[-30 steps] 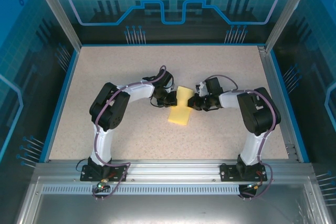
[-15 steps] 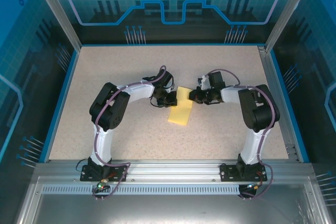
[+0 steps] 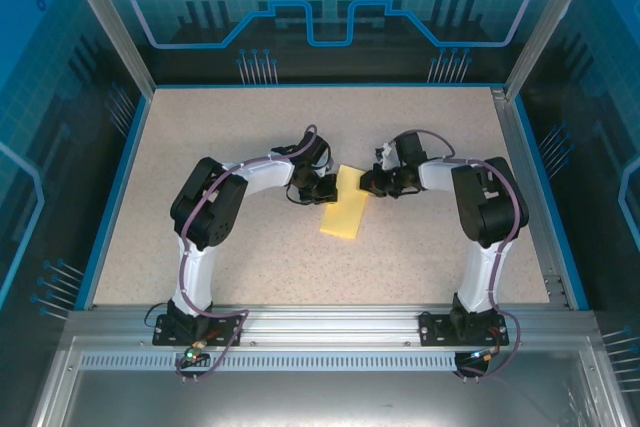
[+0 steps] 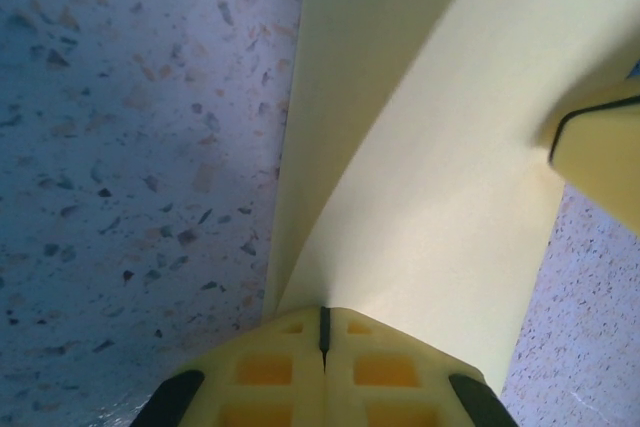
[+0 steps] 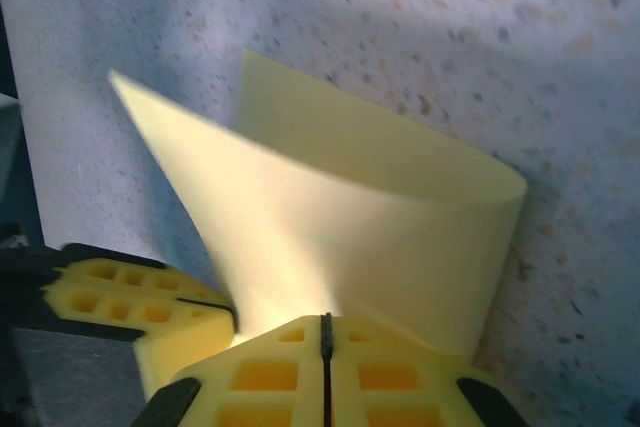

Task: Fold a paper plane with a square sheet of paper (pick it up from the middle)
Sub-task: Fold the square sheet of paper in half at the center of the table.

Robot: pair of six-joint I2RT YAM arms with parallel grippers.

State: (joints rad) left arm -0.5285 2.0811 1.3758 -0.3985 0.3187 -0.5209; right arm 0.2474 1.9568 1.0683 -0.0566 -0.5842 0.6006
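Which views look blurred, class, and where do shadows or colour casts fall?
Top external: sharp and evenly lit, the square sheet of paper crisp. Left wrist: paper soft up close, table tinted blue. Right wrist: paper's left tip smeared, shadow beside it.

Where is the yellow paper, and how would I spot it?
Look at the speckled beige table inside the blue frame, then at its middle, where the two robot arms meet. The yellow paper lies there, pinched by the left gripper and the right gripper. It is a thin, bent-over sheet, bright yellow against the black and white arms.
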